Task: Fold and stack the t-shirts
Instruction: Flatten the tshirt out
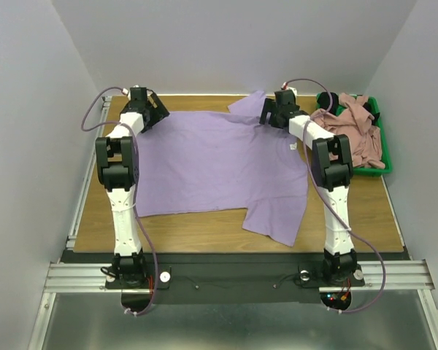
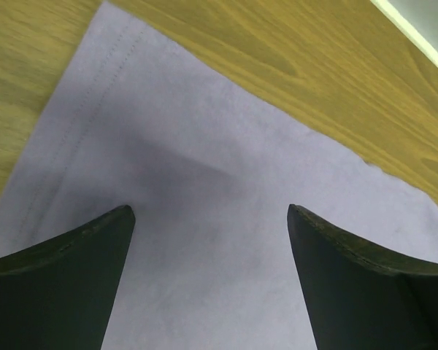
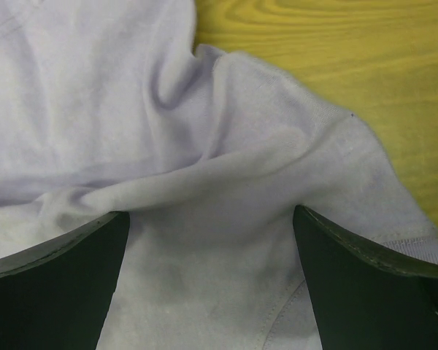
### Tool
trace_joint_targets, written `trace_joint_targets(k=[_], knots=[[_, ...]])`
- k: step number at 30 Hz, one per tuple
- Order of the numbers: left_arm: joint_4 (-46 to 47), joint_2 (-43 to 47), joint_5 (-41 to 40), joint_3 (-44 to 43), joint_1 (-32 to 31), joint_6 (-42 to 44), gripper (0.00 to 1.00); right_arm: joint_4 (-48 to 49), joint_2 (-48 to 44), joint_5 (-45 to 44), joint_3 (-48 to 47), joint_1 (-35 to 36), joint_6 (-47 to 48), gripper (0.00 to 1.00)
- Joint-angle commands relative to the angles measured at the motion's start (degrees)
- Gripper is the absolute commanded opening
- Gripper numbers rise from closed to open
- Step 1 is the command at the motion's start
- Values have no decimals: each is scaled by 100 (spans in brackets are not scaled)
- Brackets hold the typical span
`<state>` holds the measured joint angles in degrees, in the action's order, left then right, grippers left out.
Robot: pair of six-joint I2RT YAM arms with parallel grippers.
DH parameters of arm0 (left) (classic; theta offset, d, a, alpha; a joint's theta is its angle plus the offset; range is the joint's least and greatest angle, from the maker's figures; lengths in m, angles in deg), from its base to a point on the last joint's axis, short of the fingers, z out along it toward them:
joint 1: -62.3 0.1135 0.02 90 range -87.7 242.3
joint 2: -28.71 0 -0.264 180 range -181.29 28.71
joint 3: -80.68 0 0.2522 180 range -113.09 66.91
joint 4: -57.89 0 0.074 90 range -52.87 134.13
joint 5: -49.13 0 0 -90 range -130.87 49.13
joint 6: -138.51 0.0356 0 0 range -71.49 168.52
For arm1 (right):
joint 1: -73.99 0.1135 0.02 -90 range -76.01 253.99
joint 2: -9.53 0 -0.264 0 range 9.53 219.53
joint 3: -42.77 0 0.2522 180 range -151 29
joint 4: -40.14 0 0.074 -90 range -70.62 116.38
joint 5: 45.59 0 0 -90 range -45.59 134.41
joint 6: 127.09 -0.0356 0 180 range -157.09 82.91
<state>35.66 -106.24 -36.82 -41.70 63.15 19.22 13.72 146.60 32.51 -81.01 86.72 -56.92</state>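
My left pincer [image 1: 153, 113] released wide above a corner of the flat lavender cotton t-shirt [image 1: 204, 160], my right pincer [image 1: 270, 114] likewise released over its rumpled sleeve, crumpled dusty pink t-shirt [image 1: 354, 127] to its right in green plastic bin [image 1: 384, 167]

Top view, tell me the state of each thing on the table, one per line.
Purple t-shirt: spread out, unfolded, far sleeve rumpled.
Green bin: upright, holding shirts.
Pink t-shirt: crumpled in the bin.
Black t-shirt: bunched in the bin, mostly hidden.
Left fingers: open, over purple hem corner.
Right fingers: open, over rumpled sleeve.
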Motion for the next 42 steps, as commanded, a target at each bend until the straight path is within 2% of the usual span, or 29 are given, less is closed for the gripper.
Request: trace_joint_targets(k=[1, 5, 7, 8, 9, 11, 12, 14, 15, 17, 21, 24, 28, 30, 34, 36, 38, 42], knots=[[-848, -40, 52, -634, 21, 30, 99, -306, 66, 407, -573, -78, 129, 100], [-903, 1030, -71, -83, 21, 65, 98, -386, -785, 864, -320, -69, 7, 100], [-753, 2057, -360, 891, 21, 12, 98, -386, -1506, 1049, 259, -34, -46, 100], [-727, 2809, -553, 1652, 21, -58, 98, -386, -1752, 1032, 488, -8, -64, 100], [-691, 3191, -703, 2060, 21, -111, 98, -377, -2015, 962, 1064, 27, -90, 100], [-673, 3929, -1134, 2860, 21, -364, 99, -377, -2859, 927, 1638, 168, -196, 100], [-726, 4629, -1248, 3603, 21, -462, 98, -377, -3166, 892, 1998, 194, -309, 100], [-980, 5275, -1617, 4302, 21, -873, 98, -298, -3984, 786, 2991, 291, -608, 100], [-1103, 5878, -1758, 4949, 21, -1050, 99, -237, -4230, 716, 3299, 317, -722, 100], [-1332, 6409, -1987, 5777, 56, -1427, 99, -35, -4923, 593, 4196, 344, -1055, 100], [-1658, 7656, -1944, 6850, 74, -2095, 98, 63, -5838, 505, 5208, 353, -1478, 100], [-1728, 8246, -2127, 7528, 83, -2614, 98, 71, -6471, 374, 5850, 353, -1716, 100], [-1641, 8565, -2278, 8040, 83, -2897, 98, 63, -7080, 224, 6457, 353, -1918, 100], [-1439, 8513, -2155, 8189, 83, -2862, 94, 54, -7221, 171, 6702, 353, -1954, 100], [-1227, 8013, -2206, 8225, 92, -2879, 89, 54, -7467, 30, 6949, 353, -1998, 100], [-1262, 7610, -2260, 8155, 92, -2818, 82, 54, -7537, -5, 6994, 353, -1972, 100], [-1323, 7345, -2330, 8128, 83, -2844, 81, 45, -7546, -31, 7011, 353, -1954, 100], [-1192, 7238, -2444, 8216, 100, -2941, 73, 45, -7520, -5, 7003, 353, -1972, 100]])
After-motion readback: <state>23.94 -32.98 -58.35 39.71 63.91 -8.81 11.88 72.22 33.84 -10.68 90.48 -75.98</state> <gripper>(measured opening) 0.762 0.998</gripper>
